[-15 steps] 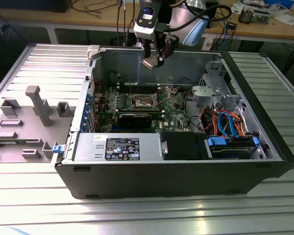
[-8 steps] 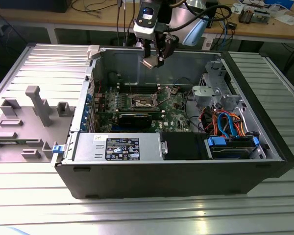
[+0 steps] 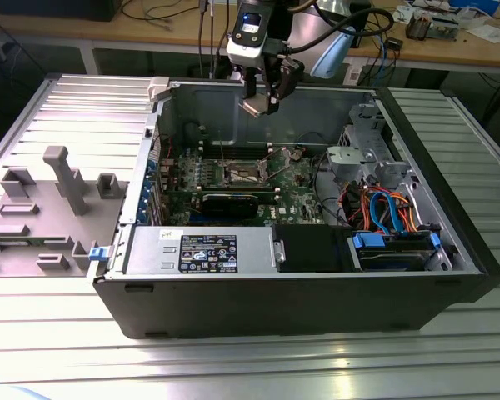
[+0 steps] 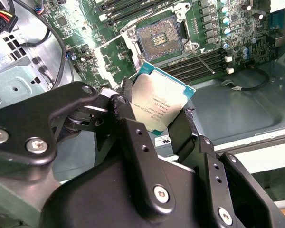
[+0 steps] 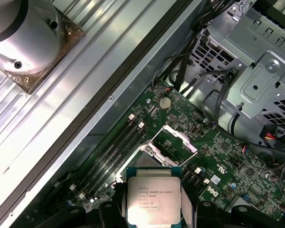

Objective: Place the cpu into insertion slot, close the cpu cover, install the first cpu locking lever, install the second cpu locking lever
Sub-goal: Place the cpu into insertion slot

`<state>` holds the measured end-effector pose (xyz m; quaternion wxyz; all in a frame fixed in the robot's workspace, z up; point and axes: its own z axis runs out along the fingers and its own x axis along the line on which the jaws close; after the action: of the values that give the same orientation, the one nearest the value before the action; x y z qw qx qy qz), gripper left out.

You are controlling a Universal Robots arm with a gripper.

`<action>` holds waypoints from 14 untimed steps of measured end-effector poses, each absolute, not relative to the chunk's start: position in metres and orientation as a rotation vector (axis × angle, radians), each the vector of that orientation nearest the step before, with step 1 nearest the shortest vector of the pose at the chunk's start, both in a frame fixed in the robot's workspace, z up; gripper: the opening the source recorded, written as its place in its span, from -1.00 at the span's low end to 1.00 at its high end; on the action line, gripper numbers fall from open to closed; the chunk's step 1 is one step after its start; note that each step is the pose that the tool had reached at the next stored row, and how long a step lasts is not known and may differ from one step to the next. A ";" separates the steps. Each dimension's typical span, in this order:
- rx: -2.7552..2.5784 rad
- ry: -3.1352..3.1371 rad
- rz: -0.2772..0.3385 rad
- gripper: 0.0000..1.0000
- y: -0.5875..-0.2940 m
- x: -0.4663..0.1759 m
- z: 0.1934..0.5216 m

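The black two-fingered gripper hangs in the air over the open black computer case, which lies on its side on a ribbed metal table. Its fingers are clamped on the cpu, a small flat square chip with a pale silver-grey metal top and a thin green border. They pinch it by two opposite edges, so the chip sits right between the tips with its printed metal face showing in both wrist views. In the second wrist view the chip looks tilted, with one corner dipping towards the board.

Well below it, not touching, is the insertion slot, a square dark-centred socket with a silver rim set in the green circuit board. The socket is bare. In the exterior view the gripper and chip sit above and a little behind the socket, up near the case's back wall.

The cpu cover, a thin silvery frame plate with a large window, stands swung up off the socket on its far edge. A thin wire lever lies swung out beside the socket. A small round silver coin battery sits on the board beyond the cover.
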<state>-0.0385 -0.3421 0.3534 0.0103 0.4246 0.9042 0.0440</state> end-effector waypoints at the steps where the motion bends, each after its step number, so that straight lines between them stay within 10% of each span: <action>1: 1.326 2.822 0.137 0.08 -0.342 -0.039 0.353; 14: 1.503 2.726 0.134 0.08 -0.342 -0.038 0.349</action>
<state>-0.0385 -0.3421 0.3488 0.0131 0.4823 0.8748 0.0431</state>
